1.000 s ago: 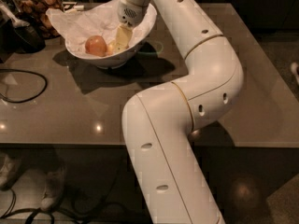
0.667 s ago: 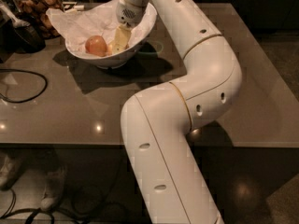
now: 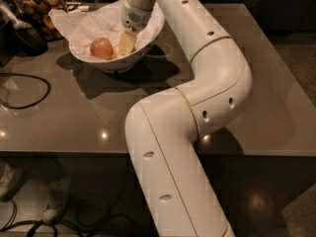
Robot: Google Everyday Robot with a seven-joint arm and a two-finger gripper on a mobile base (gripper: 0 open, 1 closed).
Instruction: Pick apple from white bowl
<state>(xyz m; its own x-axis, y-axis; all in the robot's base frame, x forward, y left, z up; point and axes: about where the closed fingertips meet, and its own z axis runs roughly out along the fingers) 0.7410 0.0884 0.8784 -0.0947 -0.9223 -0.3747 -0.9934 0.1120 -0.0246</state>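
Observation:
A reddish-orange apple [image 3: 101,48] lies in the white bowl [image 3: 146,40], which is lined with crumpled white paper and stands at the far left of the grey table. My gripper [image 3: 125,43] reaches down into the bowl just to the right of the apple. One pale yellowish finger [image 3: 127,42] shows beside the apple, close to it or touching it. The white arm runs from the bowl across the table toward the front.
A black cable [image 3: 27,90] loops on the table at the left. Dark objects and a jar of brown items [image 3: 42,4] stand behind the bowl at the far left. The table's front edge [image 3: 74,152] drops to a floor with cables and shoes.
My arm has moved slightly left and down; the gripper stays in the bowl beside the apple.

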